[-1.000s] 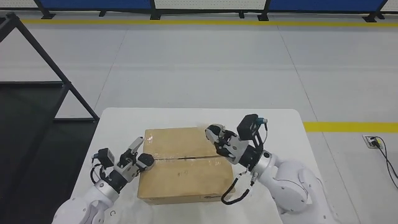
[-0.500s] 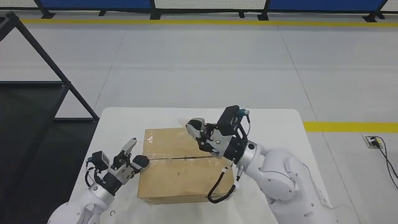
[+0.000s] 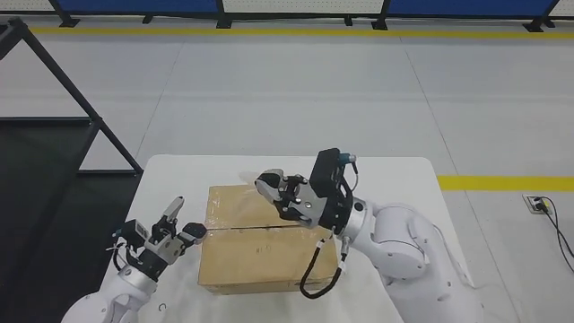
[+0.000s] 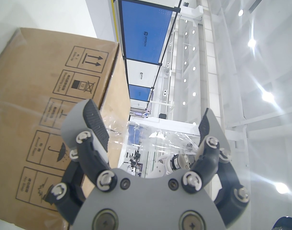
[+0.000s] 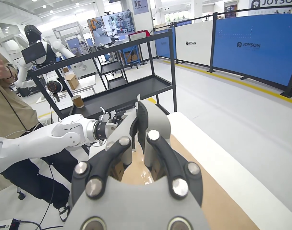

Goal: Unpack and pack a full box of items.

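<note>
Midway across the white bench [image 3: 170, 175], nearer its front edge than its far one, sits the cardboard box [image 3: 260, 256], flaps closed, with a seam running across its top from left to right; its left side face, printed with handling symbols, shows in the left wrist view [image 4: 52, 77]; its brown top shows in the right wrist view [image 5: 196, 180].

Just beside that left side face, toward the bench's left edge, hangs the left end effector [image 3: 182, 219], fingers spread wide and gripping nothing [image 4: 148, 111]; one pad [image 4: 95, 118] lies close to the box's upper edge, though I cannot tell whether it touches.

Over the far half of the box top, just beyond the seam, hangs the right end effector [image 3: 269, 184]; its pads are pressed together [image 5: 139, 106] on a thin strip of clear tape [image 5: 137, 99], whose end stands out above the tips; crinkled clear tape also shows stretched away from the box's upper edge [image 4: 160, 140].
</note>
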